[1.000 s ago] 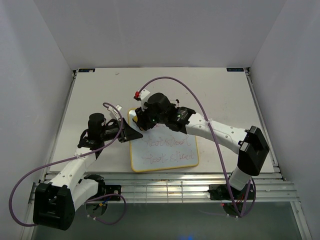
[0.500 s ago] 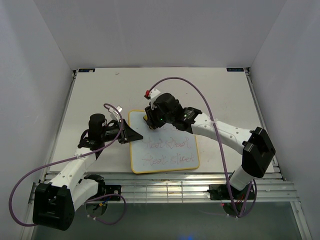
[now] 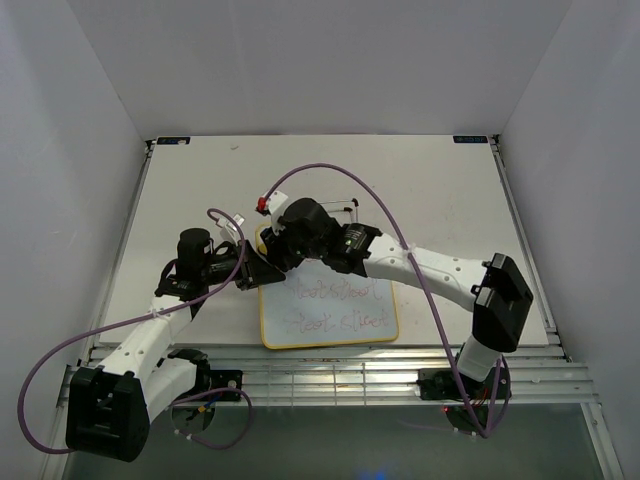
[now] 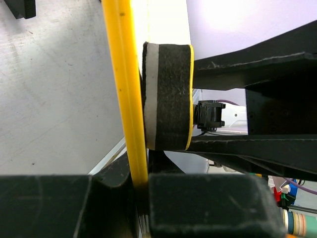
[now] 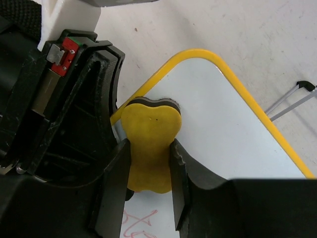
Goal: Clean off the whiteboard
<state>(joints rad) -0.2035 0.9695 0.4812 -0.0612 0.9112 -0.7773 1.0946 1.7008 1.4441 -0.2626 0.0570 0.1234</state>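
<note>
Bracing explained the left arm's pose: the left gripper (image 4: pixel 141 187) had its fingers pressed together on the thin yellow frame at the left edge of the flat white whiteboard with rounded corners (image 3: pixel 335 305), pinning it so that rubbing would not push it across the pale grey table (image 3: pixel 200 180). The board lay near the middle of the table's near half, between the two arms. The right gripper (image 5: pixel 147 153) pinched a small yellow foam eraser block with a dark felt face (image 5: pixel 149 121) by its narrow waist, felt side down on the board's far-left corner, just beside the left gripper's fingers. A thin wire easel stand (image 5: pixel 293 100) lay on the table beyond the far edge. Compared with half a second earlier, the right gripper had swept back leftward along the top edge – it was near this corner a second earlier too – while the left arm had not shifted. The red scribbles across the lower half looked unchanged – most of the wiping probably remained.
</note>
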